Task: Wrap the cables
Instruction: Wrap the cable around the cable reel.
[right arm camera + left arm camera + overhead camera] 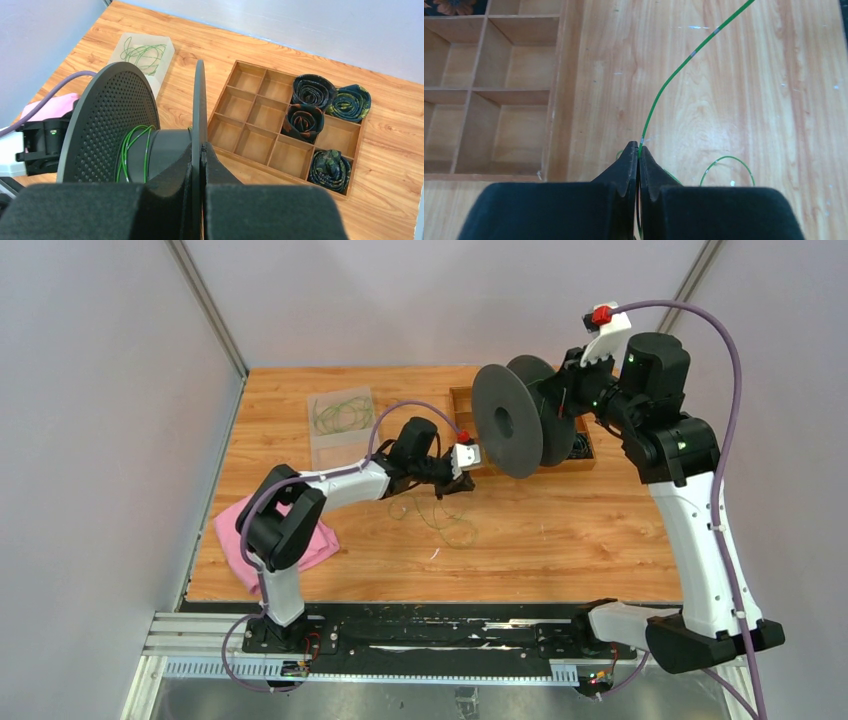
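Far left, near the front corner of the table [580, 540]: a bunched pink cloth [262, 532], partly hidden by the elbow of the left arm [330, 485]. Further back, a clear tray [335, 452] holding spare cables [340, 415] in loose green coils, well apart from either grip. Next along, the left gripper [639, 151], low over bare wood, jaws pressed together on a thin green cable [669, 80]. Pinched right at the tips, then sweeping up and away in one smooth curve toward the top right of the wrist view and out past its edge. Beneath and just in front of that gripper, loose green loops [452, 525] lying flat on the wood; whether one strand with the pinched length, impossible to tell. Just right of there, a big black spool [503, 422], lifted off the table with its discs standing upright and its perforated face turned away from the left arm. Around the hub, between the two discs, a few green turns [132, 150] already wound on. Behind the spool, a wooden box [295, 176] divided into square compartments, most bare, four toward its right end filled with rolled dark patterned ties [312, 90]. Farthest right, the right gripper [201, 149], clamped shut on the rim of the spool's nearer disc, holding the whole spool in the air
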`<state>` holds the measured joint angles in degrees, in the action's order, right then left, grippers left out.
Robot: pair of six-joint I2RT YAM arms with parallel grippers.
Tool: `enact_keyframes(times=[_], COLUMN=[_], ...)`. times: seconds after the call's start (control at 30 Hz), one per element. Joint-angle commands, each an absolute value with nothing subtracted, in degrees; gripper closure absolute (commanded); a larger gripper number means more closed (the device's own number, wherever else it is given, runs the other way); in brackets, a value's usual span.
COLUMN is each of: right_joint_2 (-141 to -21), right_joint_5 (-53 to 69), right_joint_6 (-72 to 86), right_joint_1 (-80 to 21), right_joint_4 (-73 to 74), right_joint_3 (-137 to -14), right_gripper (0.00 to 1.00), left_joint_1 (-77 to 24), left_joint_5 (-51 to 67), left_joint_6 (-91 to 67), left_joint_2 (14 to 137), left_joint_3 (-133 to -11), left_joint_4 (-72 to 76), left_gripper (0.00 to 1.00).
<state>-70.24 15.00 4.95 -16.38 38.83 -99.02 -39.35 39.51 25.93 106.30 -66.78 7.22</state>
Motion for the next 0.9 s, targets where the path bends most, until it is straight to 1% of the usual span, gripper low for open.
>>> enact_keyframes(times=[0.0, 0.23, 0.3, 0.33, 0.43, 0.5, 0.67, 0.87], right_joint_2=[-70.01, -73.33, -74.29, -74.85, -76.38, -77.03, -76.4, -74.18], right_joint_5=[14.02, 9.16, 6.56, 5.05, 1.5, -0.3, -5.59, -10.1], right_joint_6=[5.72, 5.19, 4.88, 4.84, 4.84, 5.07, 3.58, 0.16], right_joint_1=[-15.38, -15.39, -15.41, -15.45, -15.46, -15.48, -16.29, -17.67], right_joint_4=[34.67, 33.23, 32.26, 31.62, 30.51, 29.19, 23.73, 18.01], right_joint_3=[-97.87, -97.65, -97.55, -97.4, -97.46, -96.62, -89.59, -80.84], right_gripper=[0.99, 1.0, 0.99, 0.99, 0.99, 0.99, 0.99, 0.99], left_joint_1=[-39.35, -41.06, -42.28, -43.29, -48.07, -50.98, -55.07, -55.46], left_joint_5=[43.41, 52.22, 52.98, 52.45, 47.61, 45.7, 44.32, 42.62], left_joint_6=[23.47, 23.28, 25.6, 28.44, 38.86, 41.94, 36.91, 26.88], left_joint_2=[100.32, 91.41, 88.91, 87.57, 86.57, 86.74, 84.95, 85.18], left_joint_3=[-64.42, -57.93, -57.62, -58.14, -62.53, -65.54, -71.06, -82.79], left_joint_4=[8.56, 6.83, 2.38, -3.09, -19.08, -25.22, -27.12, -29.6], left_gripper=[0.97, 1.0, 0.99, 0.99, 1.0, 1.0, 1.0, 1.0])
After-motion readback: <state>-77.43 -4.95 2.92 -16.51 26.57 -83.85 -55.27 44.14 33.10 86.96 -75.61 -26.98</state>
